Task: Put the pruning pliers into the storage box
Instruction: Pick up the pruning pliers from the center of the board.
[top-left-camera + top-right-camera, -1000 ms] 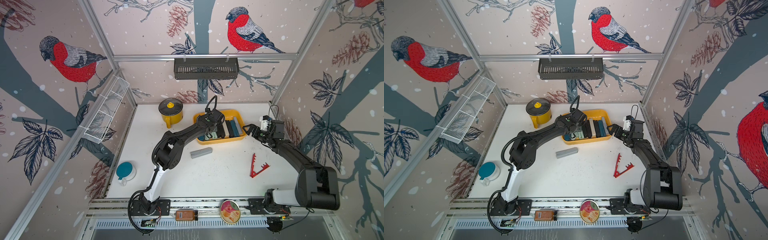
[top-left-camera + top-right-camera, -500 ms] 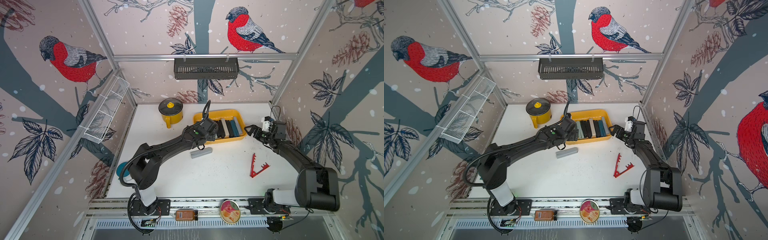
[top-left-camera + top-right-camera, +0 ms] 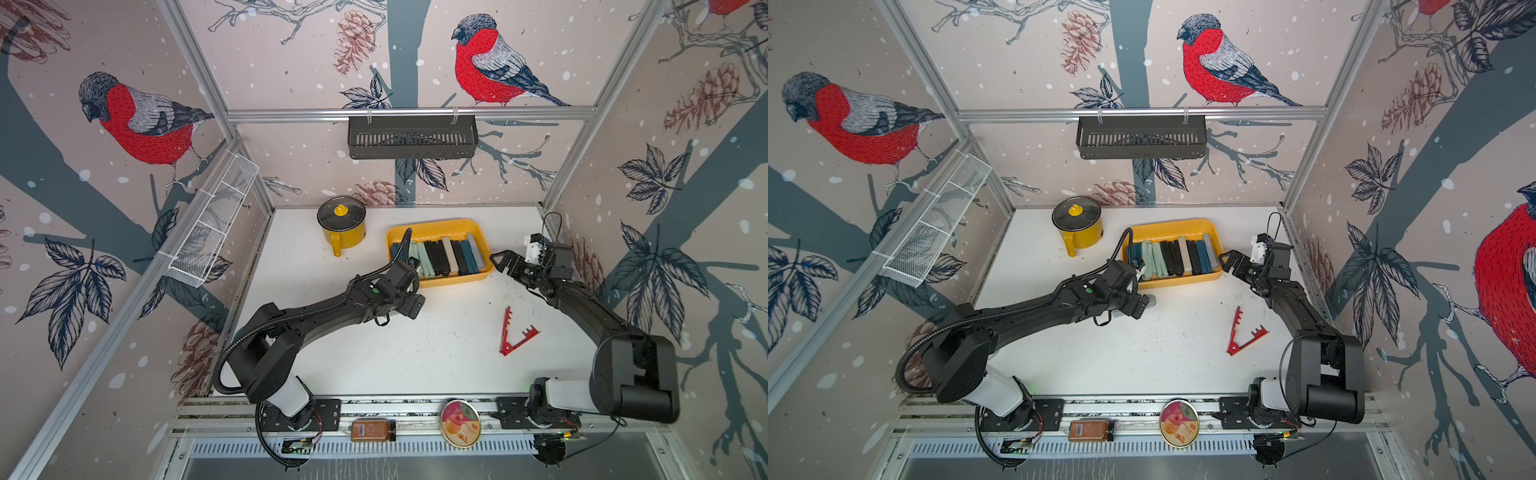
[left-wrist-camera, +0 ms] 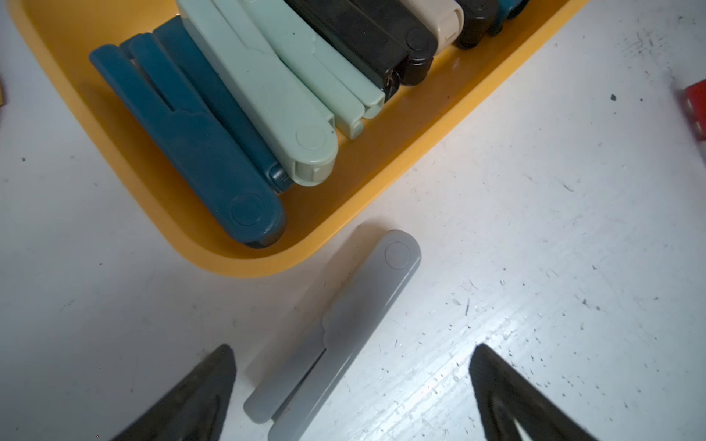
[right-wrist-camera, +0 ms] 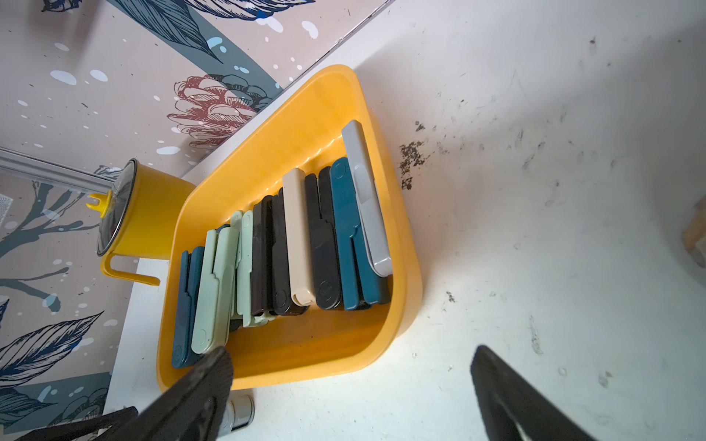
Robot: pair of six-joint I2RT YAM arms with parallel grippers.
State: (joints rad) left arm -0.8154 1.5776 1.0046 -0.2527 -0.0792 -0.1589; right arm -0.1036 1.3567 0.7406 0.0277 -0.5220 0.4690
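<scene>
Nearly finished, by the look of it: most of the pliers lie in the box, two do not.

Top views: the box [image 3: 432, 224] sits toward the back of the table, with a row of pliers [image 3: 446, 257] packed side by side in it. The left gripper [image 3: 409, 305] hangs just in front of the box's near corner and hides what is under it, though a grey end [image 3: 1151, 300] pokes out in a top view. The red pliers [image 3: 513, 332] lie open in a V on the table, well apart from both arms. The right gripper [image 3: 500, 259] hovers just beside the box's right end, fingers apart, empty.

Left wrist: the grey pliers [image 4: 344, 324] lie flat on the table just beside the box rim [image 4: 229, 263], not in it. The fingers [image 4: 191, 397] stand wide on either side, touching nothing. I judge the step in hand to be the pickup of the grey pair. You'd come down, straddle its narrow width, close, then lift it over the rim. It lies aslant, so a small wrist turn may help.

Right wrist: its fingers [image 5: 198, 393] are spread with nothing between them. The row nearly fills the box floor — aim for the bare strip along the wall.
</scene>
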